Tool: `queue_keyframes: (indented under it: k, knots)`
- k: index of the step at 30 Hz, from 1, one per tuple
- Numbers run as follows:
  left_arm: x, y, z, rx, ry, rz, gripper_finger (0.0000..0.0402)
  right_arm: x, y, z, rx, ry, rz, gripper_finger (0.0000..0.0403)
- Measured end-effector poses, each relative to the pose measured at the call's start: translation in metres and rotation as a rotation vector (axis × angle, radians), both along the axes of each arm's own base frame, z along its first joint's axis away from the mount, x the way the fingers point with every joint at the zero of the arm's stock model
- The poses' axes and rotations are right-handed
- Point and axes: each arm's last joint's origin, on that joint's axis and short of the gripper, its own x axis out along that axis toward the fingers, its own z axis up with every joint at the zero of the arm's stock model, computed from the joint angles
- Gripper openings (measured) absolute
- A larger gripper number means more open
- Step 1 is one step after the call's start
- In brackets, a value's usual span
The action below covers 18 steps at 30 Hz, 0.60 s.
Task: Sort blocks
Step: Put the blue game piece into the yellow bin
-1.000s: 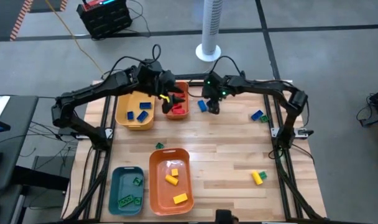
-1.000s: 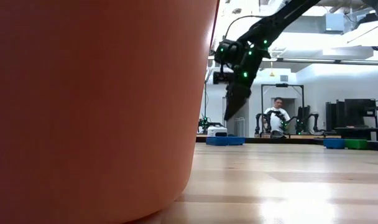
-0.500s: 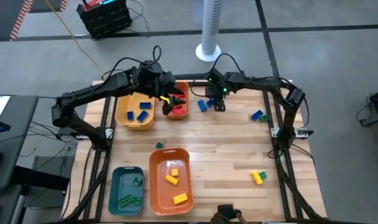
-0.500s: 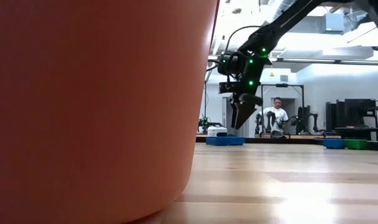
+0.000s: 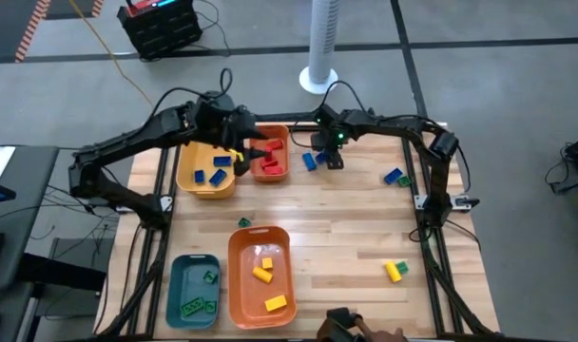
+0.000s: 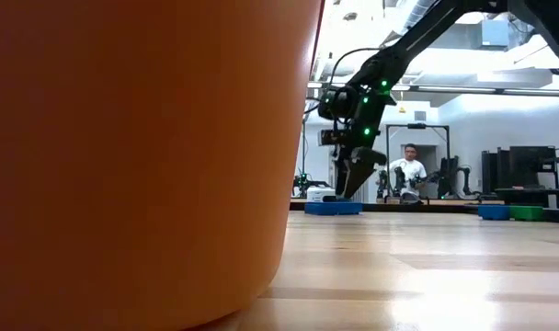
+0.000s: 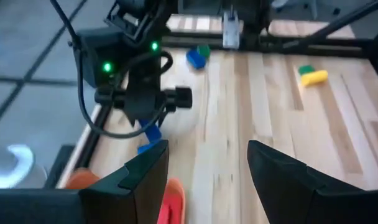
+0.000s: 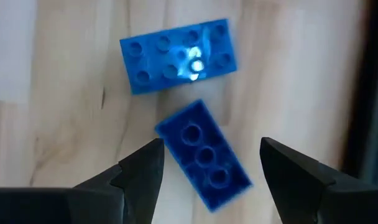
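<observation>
Two blue blocks (image 5: pixel 310 161) lie on the table near its far edge; in the right wrist view one (image 8: pixel 179 55) is studs up and the other (image 8: pixel 204 155) shows its hollow underside. My right gripper (image 8: pixel 211 149) hangs open right above them, a finger on either side of the hollow-side-up block, touching nothing. It also shows low over the table (image 6: pixel 353 188). My left gripper (image 5: pixel 243 157) is open and holds nothing, above the gap between the yellow bin (image 5: pixel 205 171) and the small orange bin (image 5: pixel 270 160). Other blocks lie sorted in bins or loose on the table.
A large orange bin (image 5: pixel 260 275) with yellow blocks and a teal bin (image 5: pixel 194 290) with green ones stand near the front edge. Loose blocks: blue and green (image 5: pixel 395 177), yellow and green (image 5: pixel 394 270), a green one (image 5: pixel 243 222). A person's hand (image 5: pixel 360 328) shows at the near edge.
My right gripper has come down toward the two blue blocks and turned about its wrist, so its spread fingers now face the low camera. My left gripper has drawn back from over the small orange bin toward the table's left.
</observation>
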Motion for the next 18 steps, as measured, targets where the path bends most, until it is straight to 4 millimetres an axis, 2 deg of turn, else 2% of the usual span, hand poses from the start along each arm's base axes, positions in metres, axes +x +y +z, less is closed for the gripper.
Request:
queue_keyframes:
  k: [11, 15, 18]
  knots:
    - [-0.009, -0.006, 0.003, -0.063, -0.021, 0.031, 0.0212, 0.002, -0.003, -0.027, 0.028, 0.081, -0.004, 0.0276]
    - [-0.011, -0.006, -0.001, -0.069, 0.026, 0.028, 0.0212, 0.002, -0.004, -0.028, 0.026, 0.083, -0.006, 0.0273]
    - [-0.012, -0.007, -0.002, -0.058, 0.040, 0.021, 0.0212, 0.002, -0.003, -0.027, 0.029, 0.083, -0.015, 0.0255]
